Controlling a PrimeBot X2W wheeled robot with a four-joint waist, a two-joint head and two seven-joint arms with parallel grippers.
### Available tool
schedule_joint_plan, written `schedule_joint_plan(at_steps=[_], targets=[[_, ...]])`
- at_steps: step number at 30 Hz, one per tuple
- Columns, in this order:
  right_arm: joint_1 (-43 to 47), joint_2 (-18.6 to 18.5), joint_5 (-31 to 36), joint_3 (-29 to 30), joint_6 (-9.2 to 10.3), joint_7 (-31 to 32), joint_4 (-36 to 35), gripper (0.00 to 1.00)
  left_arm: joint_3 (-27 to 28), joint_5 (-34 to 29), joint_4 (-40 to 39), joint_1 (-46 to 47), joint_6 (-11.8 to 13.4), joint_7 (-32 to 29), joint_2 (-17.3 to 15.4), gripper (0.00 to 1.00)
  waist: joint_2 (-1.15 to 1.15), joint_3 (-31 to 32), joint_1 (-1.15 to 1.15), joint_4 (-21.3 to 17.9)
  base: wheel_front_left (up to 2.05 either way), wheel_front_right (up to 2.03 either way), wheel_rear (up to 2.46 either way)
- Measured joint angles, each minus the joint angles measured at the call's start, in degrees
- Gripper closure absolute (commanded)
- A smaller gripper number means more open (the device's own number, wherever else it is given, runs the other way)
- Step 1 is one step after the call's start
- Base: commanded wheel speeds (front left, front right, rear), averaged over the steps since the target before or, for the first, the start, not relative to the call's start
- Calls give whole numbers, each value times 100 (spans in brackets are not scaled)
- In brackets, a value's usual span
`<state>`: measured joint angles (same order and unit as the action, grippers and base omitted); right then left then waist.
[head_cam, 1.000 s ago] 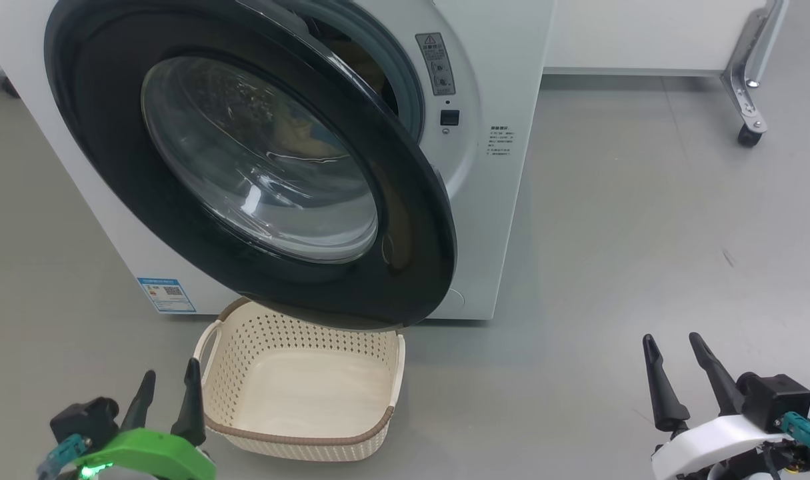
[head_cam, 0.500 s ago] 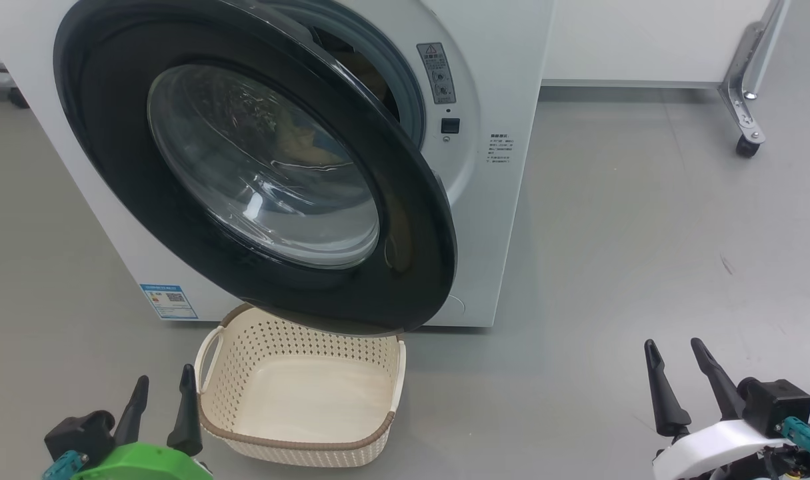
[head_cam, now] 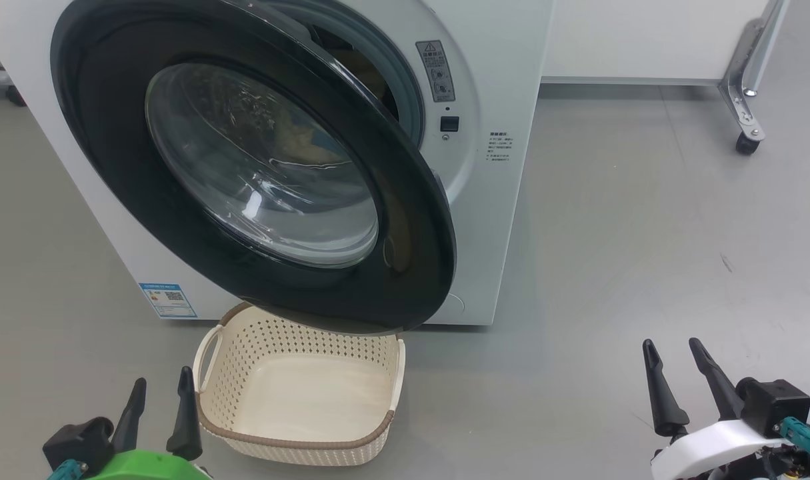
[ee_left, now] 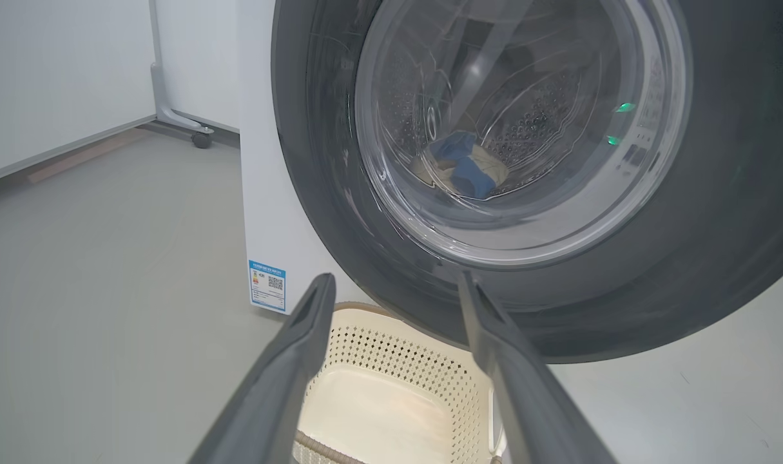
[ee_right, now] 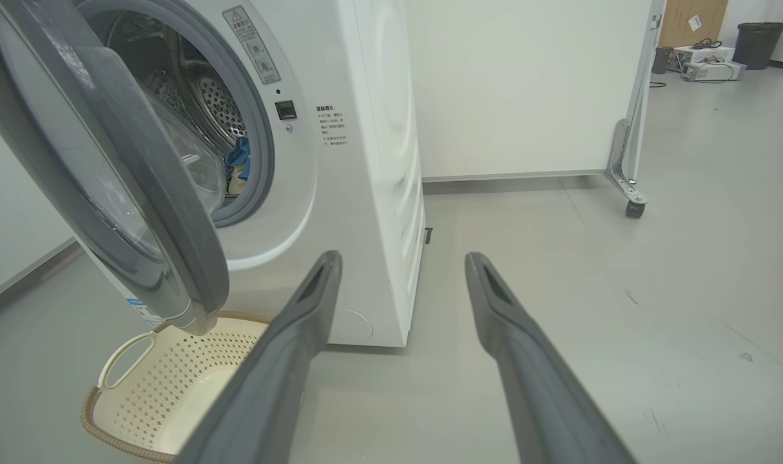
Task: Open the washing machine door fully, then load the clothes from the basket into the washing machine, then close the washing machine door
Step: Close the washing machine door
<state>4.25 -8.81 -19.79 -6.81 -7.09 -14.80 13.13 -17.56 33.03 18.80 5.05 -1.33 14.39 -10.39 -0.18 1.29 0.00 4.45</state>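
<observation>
**mika:** ok where's everything at? is the door shut or what

**jo:** nope, it's swung out from the washer. It's hinged on the robot's left, with the free edge out toward the head camera. From the right wrist you look past that edge straight into the drum. The bottom of the black ring hangs over the far end of the basket.

**mika:** and the clothes?

**jo:** the clothes are lying at the bottom of the drum. It's a cream bundle with a blue patch, and you can see it through the door glass from the left wrist. The basket sits on the floor right in front of the washer, with its bare cream bottom showing.

**mika:** grippers doing anything?

**jo:** not really. The left gripper is low at the lower left, just beside the basket's near-left corner. Its fingers are spread wide with nothing between them. One finger lines up with the basket handle in the head view, but I can't tell if it actually touches. The right gripper is way off on the right over the floor, well apart from the washer and the basket. It's also spread wide and has hold of nothing.

**mika:** anything else around?

**jo:** there's a blue label low on the washer's front left, and a warning sticker just right of the drum opening. A white panel stands behind on the right, with a metal caster leg.
</observation>
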Motion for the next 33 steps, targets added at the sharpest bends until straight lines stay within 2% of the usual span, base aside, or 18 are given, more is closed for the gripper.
schedule_joint_plan(at_steps=[11, 12, 14, 28, 33], targets=[[-1, 13, 1, 1, 0, 0, -8, 0, 153, -115, -68, -97, -59, 0, 118, 0, 0, -15, 0, -11, 0, 0, 0], [0, 3, -1, -54, 0, 0, 2, 100, 167, -135, -76, -101, -62, 0, 127, 0, 0, -16, 0, -11, 0, 0, 0], [3, 4, -63, -223, 1, 0, 7, 100, 186, -158, -90, -120, -104, 0, 142, 0, 0, -18, 0, -8, 0, 0, 0], [-5, 34, -55, -14, -1, 0, -41, 100, 319, -359, -168, -188, -172, 0, 276, 0, 0, -61, 0, 18, 0, 0, 0], [-208, 93, -134, 98, 0, 0, -283, 100, 377, -403, -182, -211, -204, 0, 337, 0, 0, -84, 0, 53, 0, 0, 0]])
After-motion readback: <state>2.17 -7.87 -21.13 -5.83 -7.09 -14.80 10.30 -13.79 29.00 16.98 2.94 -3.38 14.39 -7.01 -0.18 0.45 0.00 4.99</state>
